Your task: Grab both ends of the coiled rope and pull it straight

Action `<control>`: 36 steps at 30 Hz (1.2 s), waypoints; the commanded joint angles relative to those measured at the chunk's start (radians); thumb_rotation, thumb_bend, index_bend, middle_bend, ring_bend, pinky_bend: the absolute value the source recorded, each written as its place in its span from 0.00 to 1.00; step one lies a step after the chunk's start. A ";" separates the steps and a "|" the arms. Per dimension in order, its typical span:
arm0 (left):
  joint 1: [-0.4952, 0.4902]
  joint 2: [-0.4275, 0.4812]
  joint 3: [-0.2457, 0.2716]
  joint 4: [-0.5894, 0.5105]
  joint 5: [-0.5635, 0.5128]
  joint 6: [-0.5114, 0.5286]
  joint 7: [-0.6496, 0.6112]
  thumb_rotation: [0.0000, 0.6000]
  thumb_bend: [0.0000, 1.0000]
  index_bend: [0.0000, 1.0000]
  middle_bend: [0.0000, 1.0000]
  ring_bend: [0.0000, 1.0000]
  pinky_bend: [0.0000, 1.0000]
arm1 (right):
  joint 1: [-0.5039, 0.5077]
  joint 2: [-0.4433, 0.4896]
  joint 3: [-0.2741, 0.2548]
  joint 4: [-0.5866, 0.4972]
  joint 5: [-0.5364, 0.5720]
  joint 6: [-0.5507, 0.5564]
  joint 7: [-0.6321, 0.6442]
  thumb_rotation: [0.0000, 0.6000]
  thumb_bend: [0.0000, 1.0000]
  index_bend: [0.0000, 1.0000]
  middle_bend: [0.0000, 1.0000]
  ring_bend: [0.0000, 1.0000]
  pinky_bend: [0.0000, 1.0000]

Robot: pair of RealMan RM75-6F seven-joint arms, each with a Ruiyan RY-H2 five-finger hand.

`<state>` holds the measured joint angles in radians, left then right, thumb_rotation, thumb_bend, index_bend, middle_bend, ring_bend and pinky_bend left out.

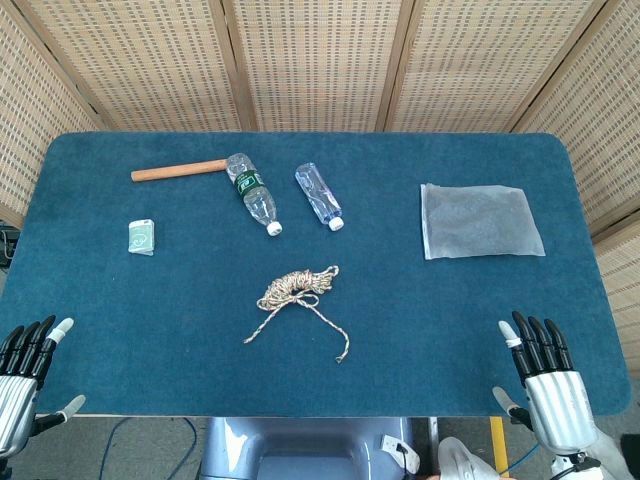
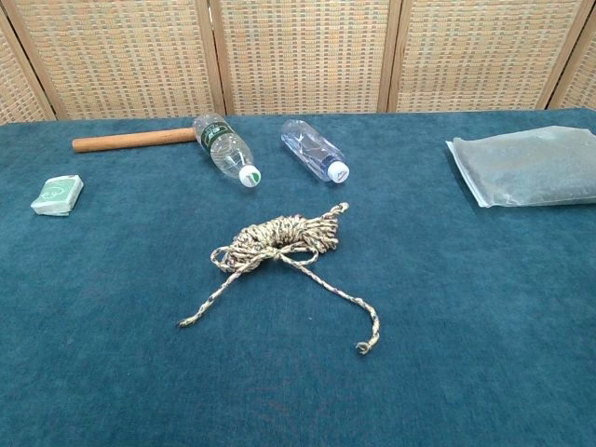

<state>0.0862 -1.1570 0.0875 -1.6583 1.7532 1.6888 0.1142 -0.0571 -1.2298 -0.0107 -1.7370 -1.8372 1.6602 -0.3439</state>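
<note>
A coiled tan rope (image 1: pixel 297 284) (image 2: pixel 279 237) lies in the middle of the blue table (image 1: pixel 450 320). Two loose ends trail toward me: one ends at the front left (image 1: pixel 248 341) (image 2: pixel 183 323), the other curls at the front right (image 1: pixel 342 357) (image 2: pixel 363 346). My left hand (image 1: pixel 28 375) hovers at the table's front left corner, fingers spread, holding nothing. My right hand (image 1: pixel 543 385) is at the front right corner, fingers straight and apart, also holding nothing. Both hands are far from the rope and appear only in the head view.
Behind the rope lie two plastic bottles (image 1: pixel 252 193) (image 1: pixel 319 196) and a plain wooden rod (image 1: pixel 180 171). A small green packet (image 1: pixel 142 237) sits at the left, a clear plastic bag (image 1: pixel 480 221) at the right. Wicker screens stand behind the table.
</note>
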 commanded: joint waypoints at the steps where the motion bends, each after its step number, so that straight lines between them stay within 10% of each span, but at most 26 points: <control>1: 0.000 -0.001 0.000 0.000 -0.001 -0.003 0.002 1.00 0.00 0.00 0.00 0.00 0.00 | 0.011 0.001 -0.005 0.007 -0.003 -0.020 0.014 1.00 0.00 0.00 0.00 0.00 0.00; 17: -0.019 -0.037 -0.038 -0.011 -0.048 -0.040 0.065 1.00 0.00 0.00 0.00 0.00 0.00 | 0.434 -0.072 0.024 0.187 -0.129 -0.519 0.138 1.00 0.00 0.15 0.00 0.00 0.00; 24: -0.025 -0.055 -0.046 -0.011 -0.070 -0.061 0.102 1.00 0.00 0.00 0.00 0.00 0.00 | 0.538 -0.160 0.034 0.291 -0.154 -0.576 0.177 1.00 0.14 0.35 0.00 0.00 0.00; 36: -0.033 -0.072 -0.051 -0.010 -0.088 -0.080 0.132 1.00 0.00 0.00 0.00 0.00 0.00 | 0.664 -0.300 0.053 0.356 -0.072 -0.737 0.093 1.00 0.25 0.36 0.00 0.00 0.00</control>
<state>0.0536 -1.2287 0.0368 -1.6682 1.6650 1.6087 0.2464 0.5898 -1.5103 0.0358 -1.3839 -1.9301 0.9481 -0.2296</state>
